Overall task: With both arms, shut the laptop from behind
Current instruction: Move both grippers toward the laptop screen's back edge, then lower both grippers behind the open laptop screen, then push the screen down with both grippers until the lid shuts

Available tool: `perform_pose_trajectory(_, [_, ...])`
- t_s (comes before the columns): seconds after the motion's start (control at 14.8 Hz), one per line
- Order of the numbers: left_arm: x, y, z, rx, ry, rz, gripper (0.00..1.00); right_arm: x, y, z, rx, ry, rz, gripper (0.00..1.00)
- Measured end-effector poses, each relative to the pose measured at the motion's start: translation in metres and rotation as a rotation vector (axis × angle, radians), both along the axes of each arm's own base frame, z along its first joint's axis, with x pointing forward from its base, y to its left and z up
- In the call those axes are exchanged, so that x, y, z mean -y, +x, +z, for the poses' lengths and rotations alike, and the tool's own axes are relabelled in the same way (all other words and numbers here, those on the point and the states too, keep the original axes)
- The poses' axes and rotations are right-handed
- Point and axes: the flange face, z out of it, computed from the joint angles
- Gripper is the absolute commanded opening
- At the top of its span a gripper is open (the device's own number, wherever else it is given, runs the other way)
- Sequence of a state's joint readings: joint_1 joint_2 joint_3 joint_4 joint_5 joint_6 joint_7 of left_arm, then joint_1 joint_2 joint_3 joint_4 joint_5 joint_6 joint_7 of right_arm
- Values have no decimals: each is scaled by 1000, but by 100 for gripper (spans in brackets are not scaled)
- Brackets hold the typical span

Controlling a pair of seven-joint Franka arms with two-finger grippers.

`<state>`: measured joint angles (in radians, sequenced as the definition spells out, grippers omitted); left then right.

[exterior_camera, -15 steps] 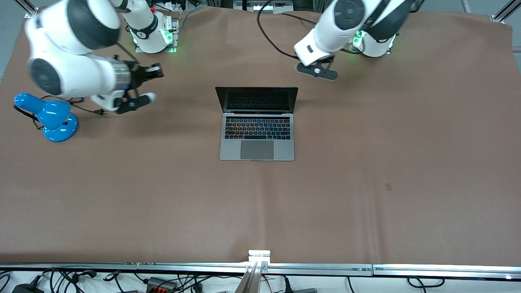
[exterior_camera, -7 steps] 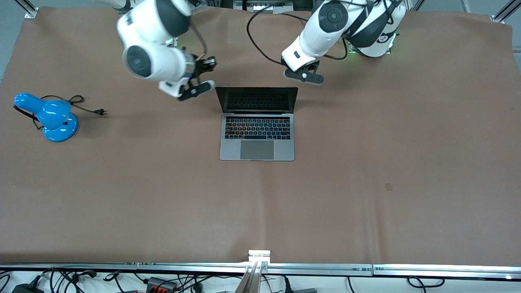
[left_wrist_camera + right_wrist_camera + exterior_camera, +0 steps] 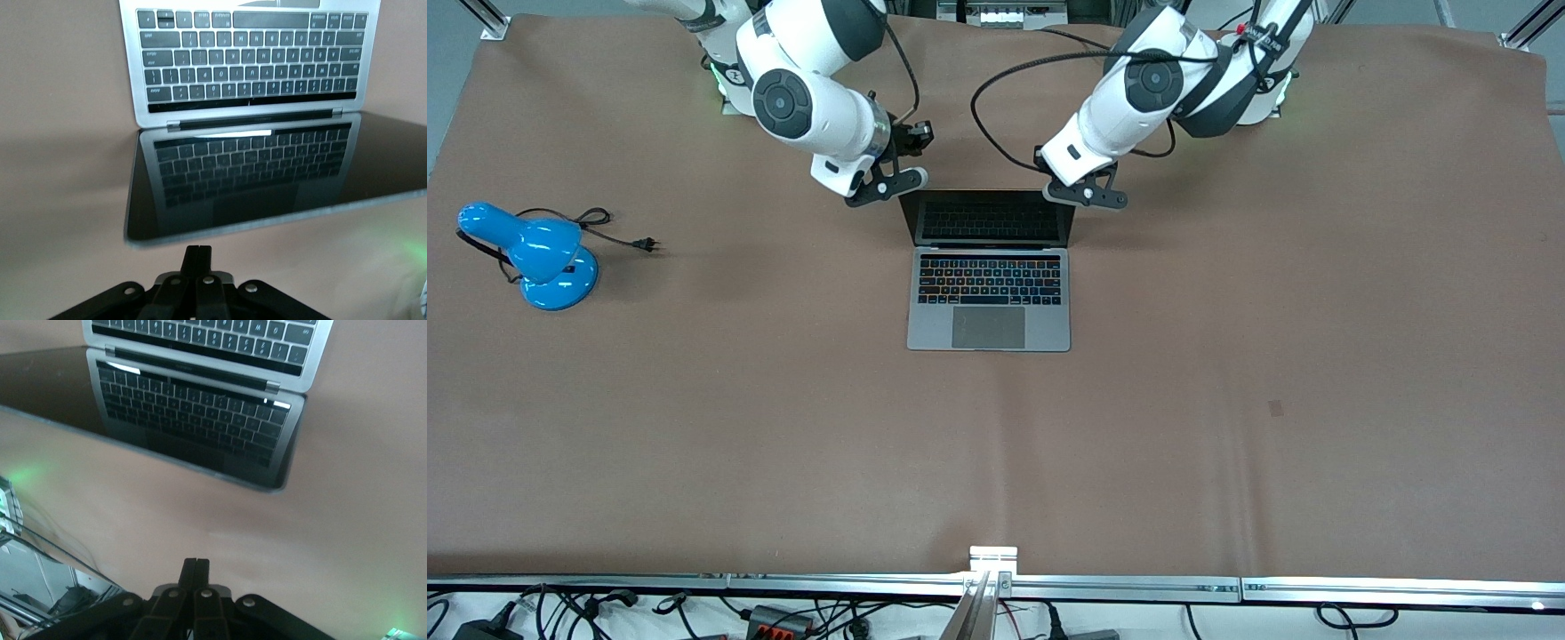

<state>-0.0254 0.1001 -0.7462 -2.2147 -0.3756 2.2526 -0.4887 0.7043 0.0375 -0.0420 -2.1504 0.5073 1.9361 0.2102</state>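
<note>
The laptop [image 3: 989,284] stands open in the middle of the table, its dark screen upright and facing the front camera. It also shows in the left wrist view [image 3: 247,173] and in the right wrist view [image 3: 193,407]. My right gripper [image 3: 914,138] is shut and empty, over the table by the lid's top corner toward the right arm's end. Its closed fingertips [image 3: 195,561] show apart from the lid's edge. My left gripper [image 3: 1047,164] is shut and empty by the lid's other top corner. Its fingertips [image 3: 197,250] are just short of the lid's edge.
A blue desk lamp [image 3: 534,253] lies toward the right arm's end of the table, its black cord and plug [image 3: 645,243] trailing beside it. Brown cloth [image 3: 1227,400] covers the table. A metal rail [image 3: 996,582] runs along the edge nearest the front camera.
The right arm has swung from near the lamp to the laptop's lid corner. The left arm has come down and in toward the other corner. The laptop has not moved.
</note>
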Motion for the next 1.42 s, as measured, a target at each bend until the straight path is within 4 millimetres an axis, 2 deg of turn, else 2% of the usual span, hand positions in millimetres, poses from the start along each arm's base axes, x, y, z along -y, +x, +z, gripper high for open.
perform_pose_trajectory(0.2, [-3,9,-9,14,5,-6,0,1,3,-14,-2,-14,-17,0])
perform_pose_trajectory(0.54, [-8,35,-9,28,-8,12,0,-3,16,-30,55,-12,-66,0])
perform_pose_trajectory(0.74, [-12,53,-13,35,-6,19,0,-4,26,-31,105,-7,-123,0])
perform_pose_trajectory(1.08, [-17,74,-20,19,-23,48,0,1,47,-22,198,21,-208,0])
perform_pose_trajectory(1.42, [-18,99,-30,45,-5,51,0,-2,75,-39,238,18,-248,0])
